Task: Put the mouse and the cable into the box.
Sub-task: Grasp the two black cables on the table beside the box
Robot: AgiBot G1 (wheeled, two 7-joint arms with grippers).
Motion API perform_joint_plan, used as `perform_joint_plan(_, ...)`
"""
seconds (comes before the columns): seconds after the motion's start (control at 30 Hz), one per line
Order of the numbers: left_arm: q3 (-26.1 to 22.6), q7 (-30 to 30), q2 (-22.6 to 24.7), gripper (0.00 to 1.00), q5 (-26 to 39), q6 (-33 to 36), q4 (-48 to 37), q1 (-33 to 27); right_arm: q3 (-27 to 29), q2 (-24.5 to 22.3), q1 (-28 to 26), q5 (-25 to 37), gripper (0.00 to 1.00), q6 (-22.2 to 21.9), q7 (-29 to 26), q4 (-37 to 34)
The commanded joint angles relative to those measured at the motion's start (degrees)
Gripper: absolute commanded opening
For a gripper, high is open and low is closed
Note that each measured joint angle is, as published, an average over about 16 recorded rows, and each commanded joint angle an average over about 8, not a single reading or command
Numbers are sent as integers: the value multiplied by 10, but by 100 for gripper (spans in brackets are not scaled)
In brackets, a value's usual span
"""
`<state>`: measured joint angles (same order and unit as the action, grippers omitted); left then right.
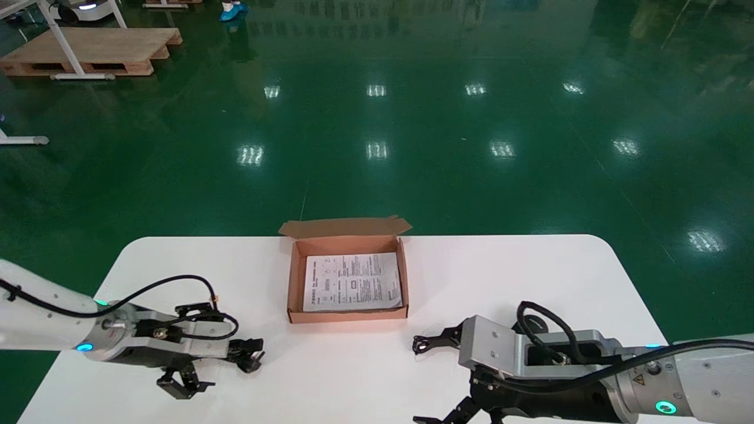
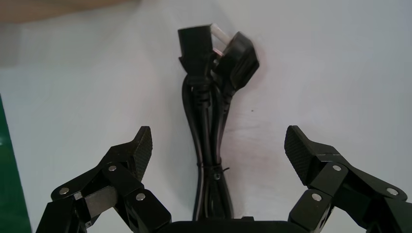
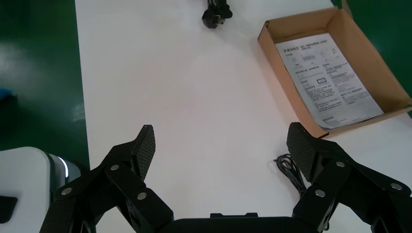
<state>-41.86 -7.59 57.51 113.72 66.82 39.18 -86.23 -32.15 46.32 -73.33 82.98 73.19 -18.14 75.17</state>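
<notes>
White counter (image 1: 530, 282), open box (image 1: 347, 316); left hand (image 1: 227, 371), spread wide and empty, straddles the bundled cable (image 2: 209, 131). Likely next: closing on it. Right hand (image 1: 421, 383) idles, open.

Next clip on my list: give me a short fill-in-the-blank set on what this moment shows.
1. The left pincer hovers, jaws spread, above the bundled black ____.
2. The printed sheet lies inside the cardboard ____.
3. The right pincer, holding nothing, has its jaws ____.
Missing words: cable; box; open.
</notes>
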Motion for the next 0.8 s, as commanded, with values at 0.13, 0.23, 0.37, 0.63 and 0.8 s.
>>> perform_joint_plan(0.13,-12,-31,21,100,19,-16,-47,-13,2,-5,3,-1,100,-2,-4,8)
perform_joint_plan(0.23,-14,-43,27,100,23,-22,-68,-20,-1,-4,3,7,100,-3,-3,11)
perform_joint_plan(0.37,-15,-57,34,100,24,-26,-89,-27,-16,5,-2,36,100,0,4,9)
perform_joint_plan(0.63,-14,-78,43,100,20,-30,-119,-36,-79,90,-24,198,100,-68,49,-92)
perform_joint_plan(0.8,-13,-87,47,100,18,-32,-133,-40,-109,173,-57,299,100,-160,85,-223)
